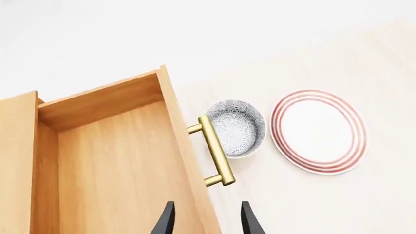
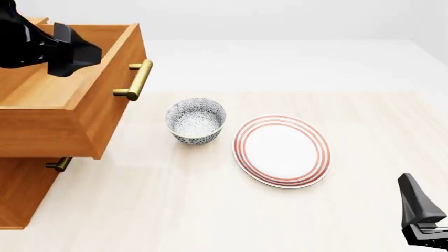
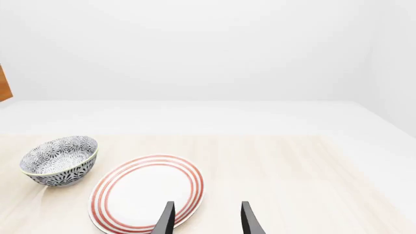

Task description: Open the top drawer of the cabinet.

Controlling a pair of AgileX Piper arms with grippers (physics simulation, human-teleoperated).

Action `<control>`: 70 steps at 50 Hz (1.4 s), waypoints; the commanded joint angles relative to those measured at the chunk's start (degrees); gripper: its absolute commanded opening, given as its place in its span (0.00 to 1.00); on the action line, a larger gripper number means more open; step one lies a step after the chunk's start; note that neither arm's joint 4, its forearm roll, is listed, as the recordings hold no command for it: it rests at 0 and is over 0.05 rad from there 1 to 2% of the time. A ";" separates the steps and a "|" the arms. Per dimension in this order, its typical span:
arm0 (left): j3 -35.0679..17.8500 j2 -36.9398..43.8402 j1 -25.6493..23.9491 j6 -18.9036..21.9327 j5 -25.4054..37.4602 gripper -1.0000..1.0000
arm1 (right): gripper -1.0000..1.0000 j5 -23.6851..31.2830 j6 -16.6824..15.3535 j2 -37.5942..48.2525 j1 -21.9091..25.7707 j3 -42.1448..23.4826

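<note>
The cabinet (image 2: 21, 191) stands at the left edge of the table. Its top drawer (image 2: 70, 105) is pulled far out, and the bare wooden inside (image 1: 123, 165) shows from above. The drawer's brass bar handle (image 2: 136, 80) (image 1: 217, 151) is free, with nothing gripping it. My left gripper (image 1: 208, 224) hovers open above the drawer's front panel, a little short of the handle. In the front view only the left arm's black body (image 2: 49, 44) shows over the drawer. My right gripper (image 3: 206, 222) (image 2: 420, 215) is open and holds nothing, low at the front right.
A patterned blue-and-white bowl (image 2: 196, 121) (image 3: 60, 160) sits just right of the drawer front, under the handle's height. A white plate with red rings (image 2: 281, 150) (image 3: 146, 192) lies beside it. A lower drawer's brass handle (image 2: 60, 164) peeks out under the open drawer.
</note>
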 commanded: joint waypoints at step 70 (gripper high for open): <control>-6.95 -14.16 5.61 4.33 8.18 1.00 | 1.00 0.12 0.05 -0.13 0.01 0.00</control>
